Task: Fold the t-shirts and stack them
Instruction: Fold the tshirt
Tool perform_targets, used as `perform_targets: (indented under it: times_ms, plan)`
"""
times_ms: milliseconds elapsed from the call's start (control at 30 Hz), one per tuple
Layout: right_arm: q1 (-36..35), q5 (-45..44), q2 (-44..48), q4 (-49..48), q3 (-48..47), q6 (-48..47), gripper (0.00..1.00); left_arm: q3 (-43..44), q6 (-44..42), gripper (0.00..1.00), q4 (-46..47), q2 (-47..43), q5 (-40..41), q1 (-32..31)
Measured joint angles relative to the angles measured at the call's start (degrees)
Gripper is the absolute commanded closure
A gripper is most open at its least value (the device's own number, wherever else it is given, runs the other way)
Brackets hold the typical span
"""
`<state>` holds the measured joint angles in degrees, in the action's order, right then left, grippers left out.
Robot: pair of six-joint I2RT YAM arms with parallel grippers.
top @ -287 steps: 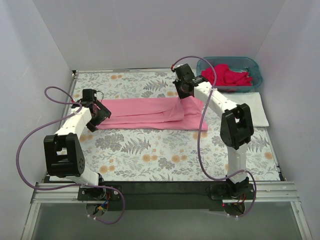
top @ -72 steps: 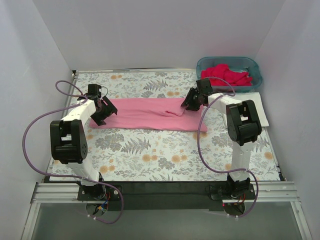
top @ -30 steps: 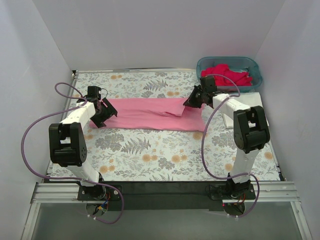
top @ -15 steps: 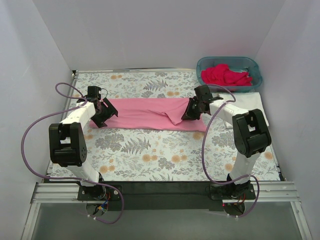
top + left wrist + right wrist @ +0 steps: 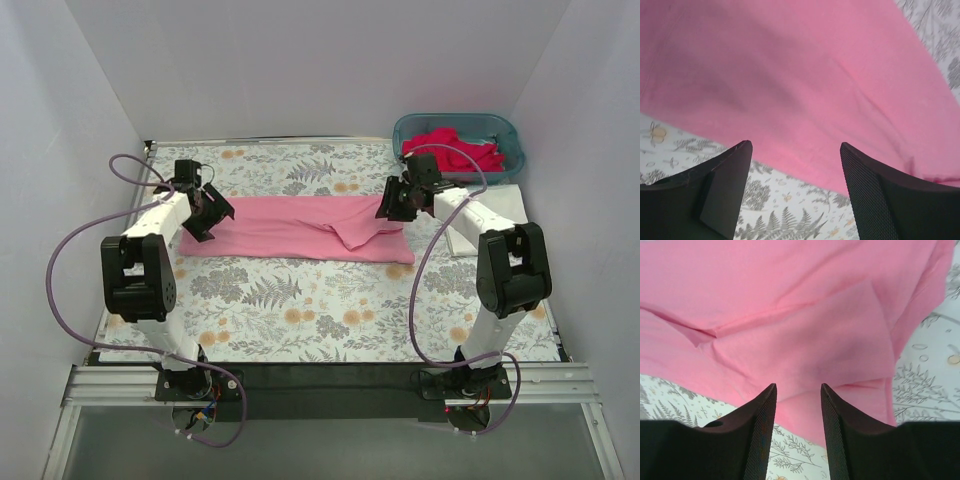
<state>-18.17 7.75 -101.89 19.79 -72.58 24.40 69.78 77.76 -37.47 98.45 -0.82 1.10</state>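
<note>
Between the spread fingers of your left gripper (image 5: 796, 146) the wrist camera shows nothing pinched. The light pink t-shirt (image 5: 805, 85) lies flat beyond both tips, its near hem crosses the gap, and the floral cloth (image 5: 790, 210) shows below it. Your right gripper (image 5: 798, 386) has its fingers parted more narrowly and also holds nothing. Past its tips you see a folded flap of the same shirt with a crease running away from them, which the overhead view gives only as a small ridge. Neither wrist view tells you whether the tips touch the fabric. The overhead view adds the layout, which the wrist cameras lack: the shirt stretches as a long band between the two grippers, the left one at its left end and the right one at its right end. Beyond the right gripper's fingers stands the teal basket (image 5: 505, 128) with deep pink-red t-shirts (image 5: 455, 150) in it. Beside that gripper a white t-shirt (image 5: 512, 200) lies flat, partly hidden by the arm.
</note>
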Motion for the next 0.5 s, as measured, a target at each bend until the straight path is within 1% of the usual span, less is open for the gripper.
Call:
perform_targets:
  times_ms: [167,367,500]
  plan:
    - [4.37,4.55,-1.51,-3.54,-2.40,-0.57,0.60,7.72,1.66,0.40,1.36,7.74,0.85,1.81]
    - [6.32,9.27,-8.66,-9.18,-2.99,0.98,0.61,13.31,4.02,0.45,1.97,17.86,1.33,4.81]
    - [7.48,10.80,-12.59,-11.80,-2.54,1.88,0.61,14.78,5.90,0.47,2.40,19.02,0.90,6.56]
